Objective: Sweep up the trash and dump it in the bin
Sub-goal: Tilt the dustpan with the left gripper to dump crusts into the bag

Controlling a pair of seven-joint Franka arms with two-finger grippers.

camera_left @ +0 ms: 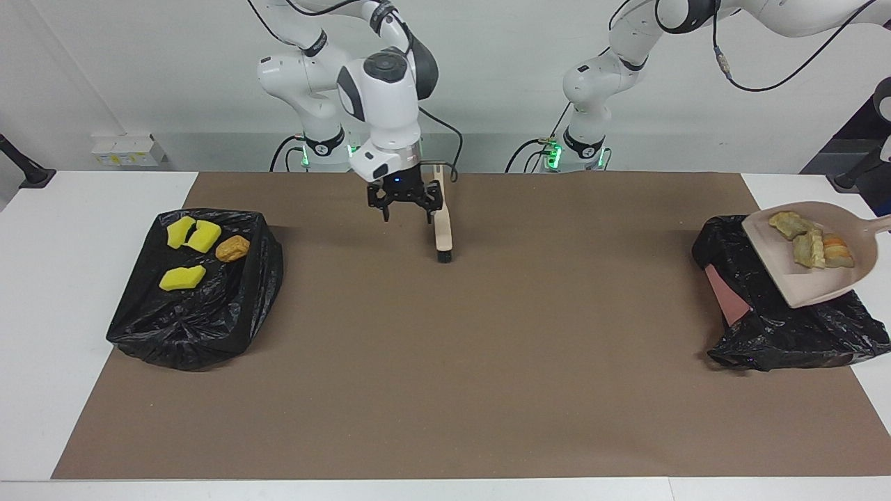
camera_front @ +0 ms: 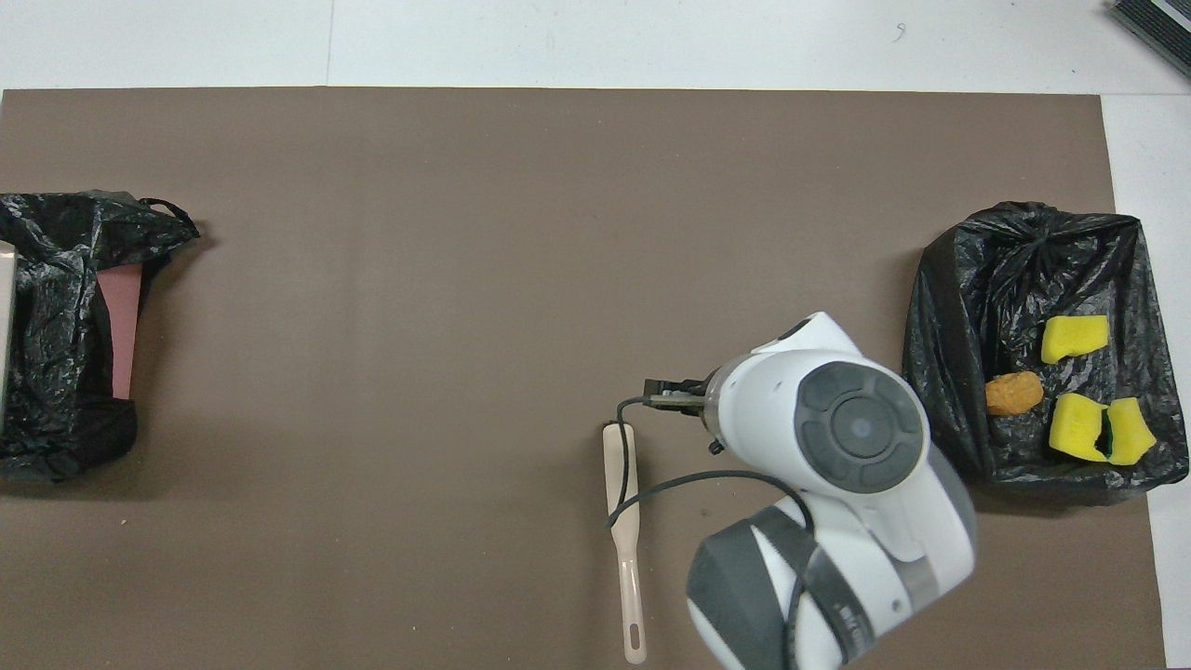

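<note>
Dustpan point(camera_left: 811, 261) with pastry scraps point(camera_left: 811, 245) hangs tilted over the bin point(camera_left: 779, 327); left gripper unseen, shut on its handle. Right gripper point(camera_left: 406, 209), fingers apart, hovers beside the brush point(camera_left: 443, 229). Shallow tilt could spill scraps outside the bin.

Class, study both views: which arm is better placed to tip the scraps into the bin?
Left. Its dustpan, holding the pastry scraps, is raised over the black-bagged bin. The right gripper hangs open beside the brush.
</note>
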